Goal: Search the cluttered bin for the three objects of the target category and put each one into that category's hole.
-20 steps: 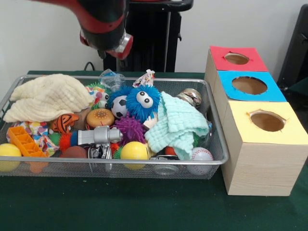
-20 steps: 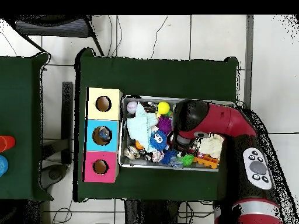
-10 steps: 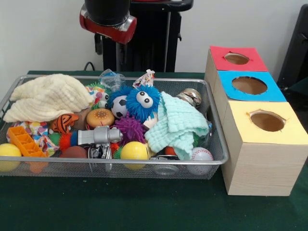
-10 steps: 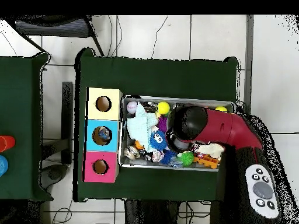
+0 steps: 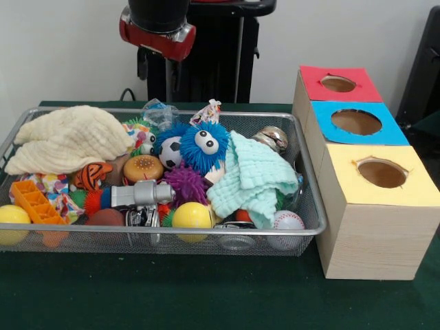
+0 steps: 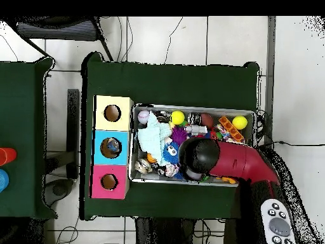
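Hovering over bin [image 5: 311, 227], my jaws hidden, cannot tell their state. One clear plastic piece [image 5: 159, 112] at bin's 12 o'clock; red-topped hole [image 5: 338, 84] looks empty. Something already lies in the blue-topped box.

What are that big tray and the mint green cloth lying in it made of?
The bin looks like silver wire mesh with a smooth rounded metal rim; you can see through its walls. The mint green cloth seems soft woven cotton, judging by its waffle-like grid texture and limp folds.

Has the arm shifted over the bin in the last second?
Yes. In the overhead view the arm has shifted slightly toward the bin's far side, uncovering the bin's orange toy.
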Tool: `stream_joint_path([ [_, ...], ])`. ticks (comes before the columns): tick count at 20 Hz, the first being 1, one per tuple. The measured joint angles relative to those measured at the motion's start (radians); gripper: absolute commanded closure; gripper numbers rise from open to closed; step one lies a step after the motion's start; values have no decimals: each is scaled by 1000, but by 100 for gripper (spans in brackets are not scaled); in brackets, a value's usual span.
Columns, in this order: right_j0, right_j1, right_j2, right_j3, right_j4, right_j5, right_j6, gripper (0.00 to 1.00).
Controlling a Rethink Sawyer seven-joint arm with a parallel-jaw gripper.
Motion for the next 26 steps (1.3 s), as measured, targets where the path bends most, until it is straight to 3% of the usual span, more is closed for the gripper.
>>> stream_joint_path([
  [15, 6, 44, -50, 143, 1, -19, 0, 0],
  [26, 5, 209, -60, 145, 2, -221, 0, 0],
])
